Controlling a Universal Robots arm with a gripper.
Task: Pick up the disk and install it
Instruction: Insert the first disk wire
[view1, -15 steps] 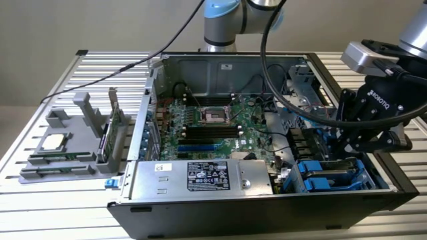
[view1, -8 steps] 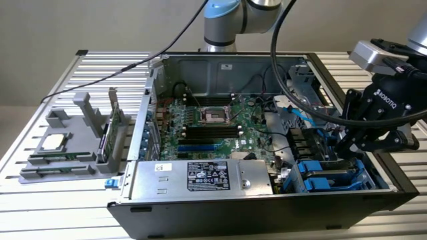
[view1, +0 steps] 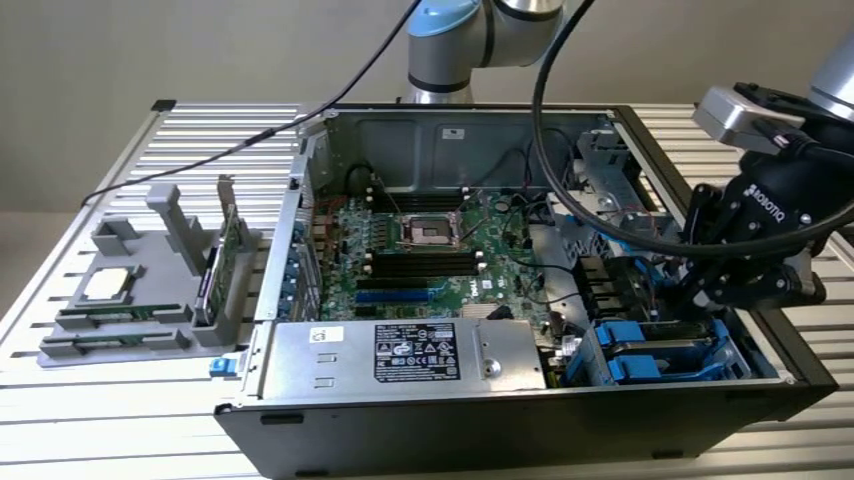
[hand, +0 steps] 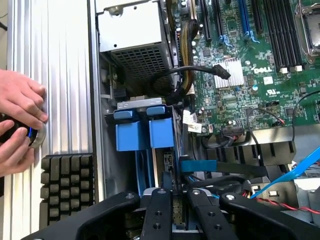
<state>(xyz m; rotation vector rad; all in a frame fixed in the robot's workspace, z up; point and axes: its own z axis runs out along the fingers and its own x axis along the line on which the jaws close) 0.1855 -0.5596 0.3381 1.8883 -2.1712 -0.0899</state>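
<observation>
My gripper (view1: 701, 300) hangs over the drive bay at the front corner of the open computer case (view1: 441, 130), on the exterior view's right. In the wrist view its two black fingers (hand: 158, 212) stand close together around a thin upright part, the disk (hand: 167, 167), seen edge-on with its blue carrier bracket. The gripper (hand: 177, 197) is shut on it. The disk (view1: 661, 347) sits down between the blue bay rails. Its label is hidden.
Two blue carrier tabs (hand: 145, 131) fill the neighbouring bay slots. A large silver box (view1: 400, 355) borders the bay, with the motherboard (view1: 414, 250) and loose cables (hand: 200, 70) close by. A person's hands (hand: 17, 120) rest on a round knob outside the case. A grey fixture (view1: 147, 290) stands on the table.
</observation>
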